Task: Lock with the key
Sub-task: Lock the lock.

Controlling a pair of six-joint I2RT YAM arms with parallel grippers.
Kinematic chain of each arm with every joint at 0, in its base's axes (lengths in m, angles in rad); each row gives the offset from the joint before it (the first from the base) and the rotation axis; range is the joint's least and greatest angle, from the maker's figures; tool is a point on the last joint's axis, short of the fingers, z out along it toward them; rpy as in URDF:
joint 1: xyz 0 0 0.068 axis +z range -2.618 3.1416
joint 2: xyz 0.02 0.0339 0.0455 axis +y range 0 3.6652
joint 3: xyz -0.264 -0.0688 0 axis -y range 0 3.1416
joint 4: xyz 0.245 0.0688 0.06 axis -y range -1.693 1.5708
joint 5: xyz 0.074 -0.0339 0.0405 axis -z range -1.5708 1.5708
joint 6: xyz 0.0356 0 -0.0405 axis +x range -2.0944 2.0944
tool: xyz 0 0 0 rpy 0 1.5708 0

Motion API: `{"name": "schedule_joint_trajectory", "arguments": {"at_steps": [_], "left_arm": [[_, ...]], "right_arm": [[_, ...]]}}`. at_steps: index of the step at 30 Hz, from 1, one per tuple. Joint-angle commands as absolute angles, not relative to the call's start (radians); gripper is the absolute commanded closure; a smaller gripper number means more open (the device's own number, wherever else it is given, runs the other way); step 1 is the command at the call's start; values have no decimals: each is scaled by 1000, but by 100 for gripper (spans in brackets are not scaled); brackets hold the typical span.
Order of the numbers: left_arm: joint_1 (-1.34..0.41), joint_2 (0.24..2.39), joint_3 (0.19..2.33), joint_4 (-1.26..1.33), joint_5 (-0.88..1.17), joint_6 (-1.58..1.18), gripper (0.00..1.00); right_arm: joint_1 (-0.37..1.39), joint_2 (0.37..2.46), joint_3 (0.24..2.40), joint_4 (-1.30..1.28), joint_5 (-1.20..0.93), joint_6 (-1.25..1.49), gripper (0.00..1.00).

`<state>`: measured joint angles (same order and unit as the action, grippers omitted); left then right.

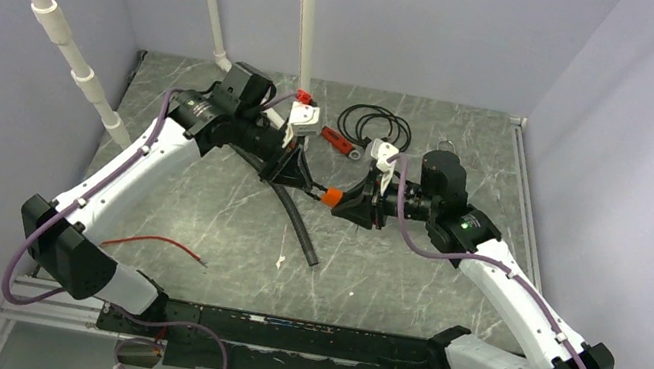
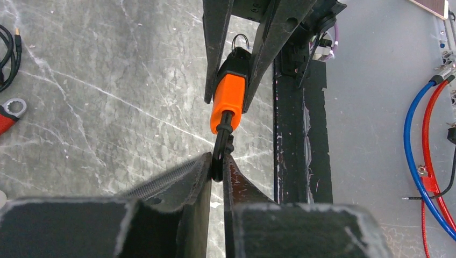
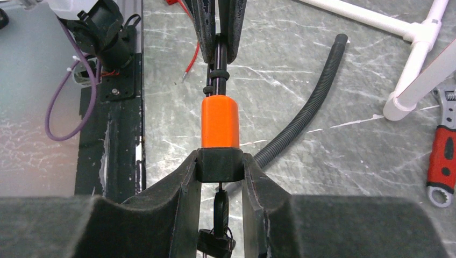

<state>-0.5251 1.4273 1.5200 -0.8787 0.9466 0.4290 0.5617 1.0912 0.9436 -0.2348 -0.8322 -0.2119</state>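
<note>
Orange lock (image 1: 331,196) suspended above the table (image 1: 406,290) at centre of the top view, spanned between both arms, axis roughly level.

Black end cap clamped by right gripper (image 3: 219,164); fingers (image 3: 185,183) closed snug on either side of it. Black key (image 3: 216,242) hanging at that cap, bottom centre of right wrist view, between the fingers. Cannot tell how deep in the keyway.

Black shackle out of the orange end, pinched by left gripper (image 2: 216,167); fingers nearly together around it.

On the table underneath: black corrugated hose (image 1: 297,228), diagonal, just below centre. Upper centre of top view: red-handled wrench (image 1: 342,146) beside coil of black cable (image 1: 376,125). Lower left: red wire (image 1: 158,242). Upper left: white PVC pipes (image 1: 305,8).
</note>
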Motion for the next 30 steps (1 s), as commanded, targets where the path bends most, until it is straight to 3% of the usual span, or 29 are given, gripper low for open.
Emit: {"name": "schedule_joint_trajectory", "arguments": {"at_steps": [1, 7, 17, 30], "left_arm": [[-531, 1390, 1511, -878, 955, 480, 84], [-534, 1389, 1505, -905, 956, 502, 85], [-545, 1399, 1509, -896, 993, 491, 100], [-601, 1419, 1463, -804, 1013, 402, 100]], "right_arm": [[559, 1065, 996, -170, -912, -171, 100], [558, 1084, 1010, -159, -933, -156, 100], [558, 1130, 1041, -143, -953, -145, 100], [567, 1210, 1115, -95, -963, -127, 100]]}}
